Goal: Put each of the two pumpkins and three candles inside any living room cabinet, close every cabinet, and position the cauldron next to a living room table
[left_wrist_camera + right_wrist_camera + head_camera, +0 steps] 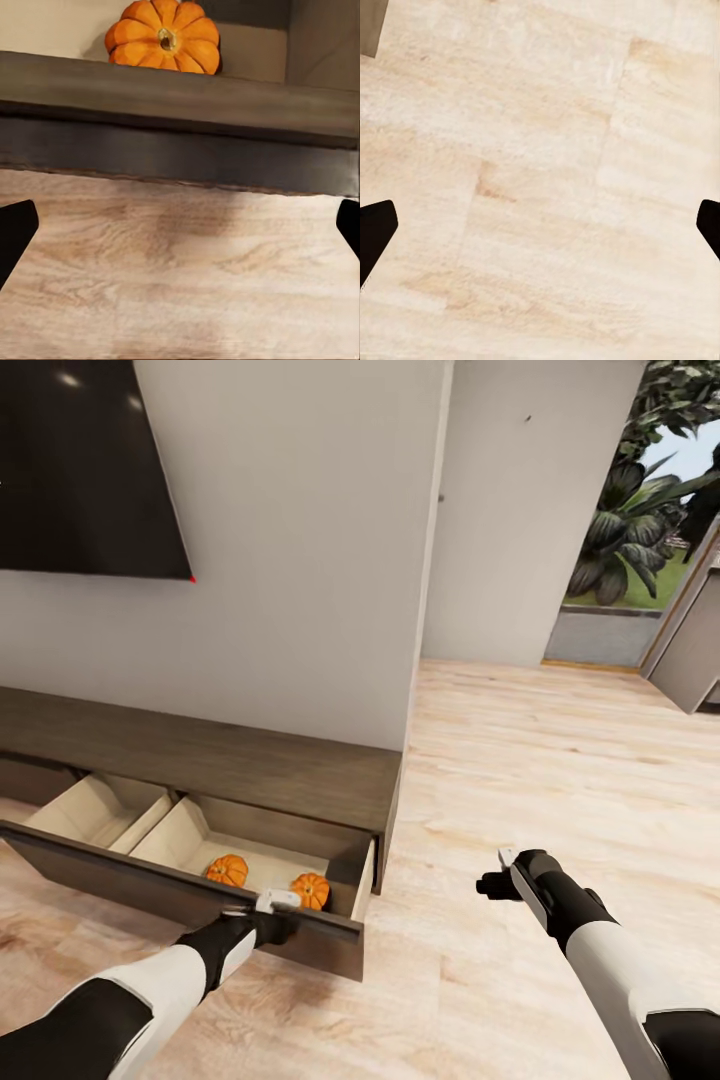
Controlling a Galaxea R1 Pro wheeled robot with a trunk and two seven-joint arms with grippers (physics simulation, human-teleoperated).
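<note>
The long dark-brown cabinet (220,760) runs along the wall, with a wide drawer (150,880) pulled out. Two orange pumpkins (228,870) (311,890) lie in the drawer's right compartment. My left gripper (275,905) is at the top edge of the drawer front, open, just in front of the right pumpkin. In the left wrist view, that pumpkin (165,37) sits beyond the dark drawer front (180,150), and the left gripper (180,225) holds nothing. My right gripper (500,878) hangs open over bare floor (540,150). Candles, cauldron and table are out of view.
The drawer's left compartment (95,810) holds nothing. A black TV (80,460) hangs on the wall above the cabinet. A wall corner (420,610) stands right of the cabinet's end. Light plank floor (560,780) stretches right toward an opening with plants (640,510).
</note>
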